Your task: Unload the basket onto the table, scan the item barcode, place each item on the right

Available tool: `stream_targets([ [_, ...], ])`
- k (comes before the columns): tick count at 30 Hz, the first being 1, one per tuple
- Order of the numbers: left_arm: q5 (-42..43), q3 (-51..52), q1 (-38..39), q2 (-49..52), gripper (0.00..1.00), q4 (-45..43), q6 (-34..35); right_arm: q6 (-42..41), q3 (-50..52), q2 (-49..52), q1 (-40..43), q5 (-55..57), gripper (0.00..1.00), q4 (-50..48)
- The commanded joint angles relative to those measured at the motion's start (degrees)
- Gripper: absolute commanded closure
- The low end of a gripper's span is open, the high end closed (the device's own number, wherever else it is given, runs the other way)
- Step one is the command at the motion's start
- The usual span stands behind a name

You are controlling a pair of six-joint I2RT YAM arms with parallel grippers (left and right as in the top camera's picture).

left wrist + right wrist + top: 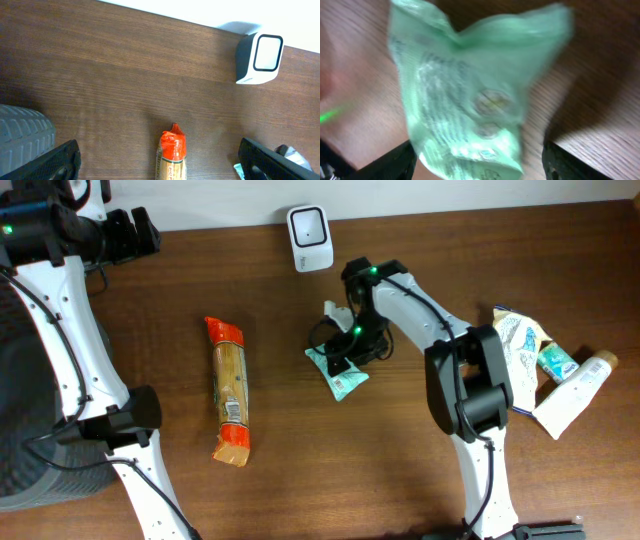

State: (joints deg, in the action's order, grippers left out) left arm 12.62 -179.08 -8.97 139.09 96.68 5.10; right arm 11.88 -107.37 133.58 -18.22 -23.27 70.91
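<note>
We judge the scan not yet done: right gripper [480, 160] jaws apart astride the crumpled green plastic pouch [470, 90], nearer than the white boxy scanner [309, 238]; left gripper [160, 155] jaws wide, empty.

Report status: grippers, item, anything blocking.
Left gripper open, empty. Right gripper open, straddling green packet on table. Scanner at far edge; no object between it and packet.

Orange-ended packet [230, 392] lying alone; tube [575, 392] beside pouches [518, 338].
</note>
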Motion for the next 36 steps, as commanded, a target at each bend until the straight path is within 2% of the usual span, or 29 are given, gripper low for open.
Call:
stream_targets([
  [1, 0.0, -0.1, -0.2, -0.4, 0.01, 0.0, -0.9, -0.3, -7.1, 0.6, 3.6, 2.0, 0.31, 2.0],
  [3, 0.0, -0.1, -0.2, -0.4, 0.01, 0.0, -0.9, -0.1, -16.0, 0.6, 3.9, 2.6, 0.42, 4.4],
  [4, 0.0, -0.1, -0.2, -0.4, 0.01, 0.0, -0.9, 0.9, -18.6, 0.6, 2.5, 2.6, 0.54, 4.0],
  [6, 0.0, -0.1, -0.2, -0.4, 0.01, 0.0, -0.9, 1.4, -18.5, 0.9, -0.4, 4.5, 0.68, 3.1],
  [7, 0.0, -0.1, -0.2, -0.4, 0.01, 0.0, -0.9, 1.2, -18.2, 1.7, -2.6, 8.1, 0.70, 2.5],
  [10, 0.0, -0.1, -0.2, -0.4, 0.01, 0.0, -0.9, 3.7, -17.7, 3.5, -6.7, 8.2, 0.76, 2.7],
  [12, 0.0, -0.1, -0.2, -0.4, 0.01, 0.0, -0.9, 8.4, -17.6, 3.8, -10.2, 7.6, 0.76, 5.0],
  [14, 0.0, -0.1, -0.2, -0.4, 0.01, 0.0, -0.9, 8.9, -16.3, 3.8, -12.7, 12.7, 0.76, 5.1],
  [19, 0.0, -0.1, -0.2, -0.4, 0.01, 0.0, -0.9, 11.6, -12.8, 7.1, -11.3, 14.4, 0.70, 3.8],
  [21, 0.0, -0.1, -0.2, -0.4, 0.01, 0.0, -0.9, 6.3, -12.8, 7.4, -9.2, 19.3, 0.70, 0.8],
  [23, 0.0, -0.1, -0.2, -0.4, 0.01, 0.0, -0.9, -7.2, -13.0, 7.4, -4.2, 21.4, 0.70, -3.8],
  [25, 0.0, -0.1, -0.2, -0.4, 0.01, 0.0, -0.9, -19.5, -13.0, 7.4, 2.1, 21.4, 0.70, -4.0],
  [26, 0.0, -0.1, -0.2, -0.4, 0.01, 0.0, -0.9, -22.9, -13.0, 7.4, 4.4, 21.4, 0.70, -2.5],
  [28, 0.0, -0.1, -0.2, -0.4, 0.01, 0.0, -0.9, -20.7, -13.0, 7.4, 7.9, 15.0, 0.69, 0.0],
  [29, 0.0, -0.1, -0.2, -0.4, 0.01, 0.0, -0.9, -15.3, -13.6, 7.1, 9.9, 6.8, 0.51, 1.4],
  [31, 0.0, -0.1, -0.2, -0.4, 0.01, 0.0, -0.9, -13.2, -15.4, 5.3, 14.3, -5.2, 0.36, 2.4],
  [33, 0.0, -0.1, -0.2, -0.4, 0.01, 0.0, -0.9, -9.3, -15.5, 3.7, 19.5, -15.4, 0.10, 8.0],
  [34, 0.0, -0.1, -0.2, -0.4, 0.01, 0.0, -0.9, -6.4, -15.3, 3.8, 20.7, -17.4, 0.01, 12.0],
  [36, 0.0, -0.1, -0.2, -0.4, 0.01, 0.0, -0.9, -2.2, -12.9, 3.8, 21.1, -16.8, 0.01, 15.6],
])
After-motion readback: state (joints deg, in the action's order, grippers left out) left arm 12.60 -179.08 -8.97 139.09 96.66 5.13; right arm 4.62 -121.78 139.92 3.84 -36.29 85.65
